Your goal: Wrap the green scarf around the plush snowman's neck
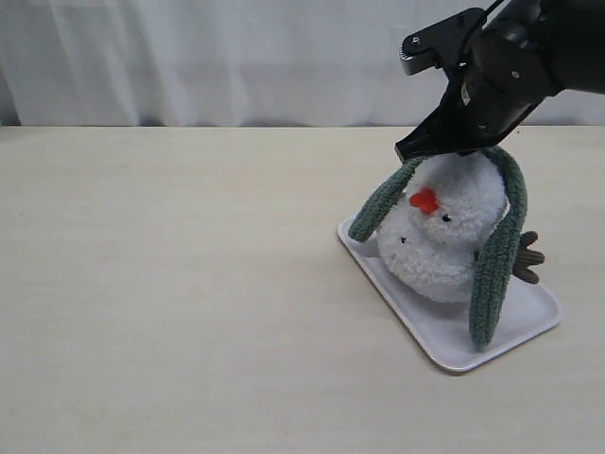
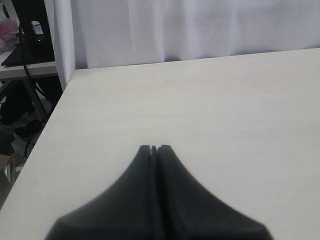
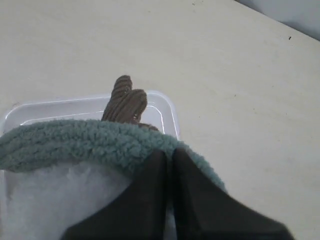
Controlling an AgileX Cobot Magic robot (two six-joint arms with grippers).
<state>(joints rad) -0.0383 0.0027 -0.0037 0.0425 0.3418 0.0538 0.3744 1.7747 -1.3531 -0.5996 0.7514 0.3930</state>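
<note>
So the right end effector [image 1: 408,151] sits right at the top of the plush snowman [image 1: 444,251]'s head, tips down in the green scarf [image 1: 496,255]. In the right wrist view its fingers [image 3: 150,185] are pressed flat together, with the fleece band running across just at their tips. I honestly can't tell whether any fleece is caught between them.

The scarf is draped over the crown of the head like a floppy hat. One end hangs down the left side in the exterior view, ending by the far left corner of the white tray [image 1: 515,331]. The other, longer end falls down the right side, past the brown twig arm [image 1: 527,257], almost to the tray floor.

The snowman sits on that tray, leaning a bit, its orange nose [image 1: 424,200] pointing left and forward. The tray is on the right part of the counter [image 1: 189,284].

The left end effector [image 2: 154,148] is also squeezed together on nothing, over bare counter and well apart from all this.
</note>
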